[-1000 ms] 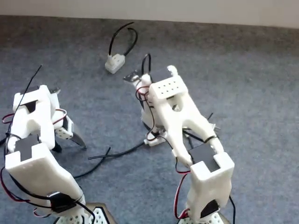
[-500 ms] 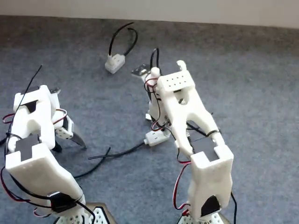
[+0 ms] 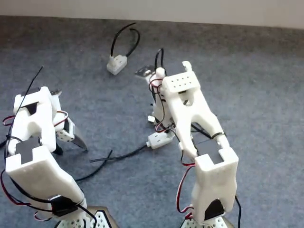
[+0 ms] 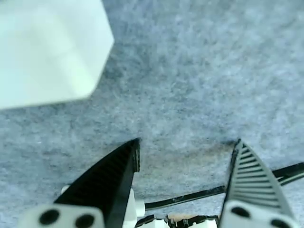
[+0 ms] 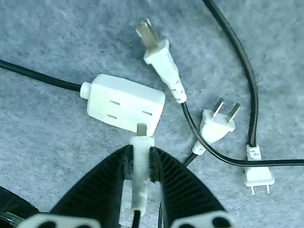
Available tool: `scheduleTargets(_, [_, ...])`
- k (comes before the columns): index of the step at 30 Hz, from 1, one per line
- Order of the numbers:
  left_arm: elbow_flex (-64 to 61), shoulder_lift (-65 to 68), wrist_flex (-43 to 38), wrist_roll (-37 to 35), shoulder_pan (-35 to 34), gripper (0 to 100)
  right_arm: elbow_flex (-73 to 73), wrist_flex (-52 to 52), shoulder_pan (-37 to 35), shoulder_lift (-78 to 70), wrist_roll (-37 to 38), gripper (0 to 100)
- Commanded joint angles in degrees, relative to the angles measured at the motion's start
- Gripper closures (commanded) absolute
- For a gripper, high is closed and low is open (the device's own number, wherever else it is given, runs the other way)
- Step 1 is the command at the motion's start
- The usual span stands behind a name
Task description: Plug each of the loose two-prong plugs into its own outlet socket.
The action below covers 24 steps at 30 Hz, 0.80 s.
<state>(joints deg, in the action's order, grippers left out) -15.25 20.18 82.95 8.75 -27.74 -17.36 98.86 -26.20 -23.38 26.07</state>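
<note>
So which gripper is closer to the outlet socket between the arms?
Right. The right gripper holds a plug just by the outlet socket; the left gripper hangs open, well apart from it.

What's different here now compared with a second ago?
The right arm swung rightward in the high view and slightly away from its base, uncovering the white socket block it had mostly hidden. The right pincer is shut on a plug. The left arm, the open left pincer and the far socket block stayed put.

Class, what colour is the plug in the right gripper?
White: the plastic plug shows clearest in right wrist view.
</note>
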Motion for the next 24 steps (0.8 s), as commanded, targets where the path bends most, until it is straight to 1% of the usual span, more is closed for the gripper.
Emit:
scheduleTargets(1, [-0.1, -1.8, -1.2, 0.1, 1.4, 69, -2.7, 1.2, -0.6, 1.0, 1.3, 99.2])
scheduleTargets(7, [-0.1, -1.8, -1.2, 0.1, 1.3, 69, -2.6, 1.0, -0.6, 1.0, 1.5, 99.2])
scheduleTargets(13, [-0.1, -1.8, -1.2, 0.1, 1.3, 69, -2.3, -2.1, -0.7, 1.0, 1.5, 99.2])
scheduleTargets(19, [-0.1, -1.8, -1.2, 0.1, 1.3, 69, -2.2, -2.2, -1.9, 0.9, 1.4, 99.2])
scheduleTargets(24, [-0.1, -1.8, -1.2, 0.1, 1.3, 69, -2.2, -2.0, -2.3, -2.7, 1.3, 99.2])
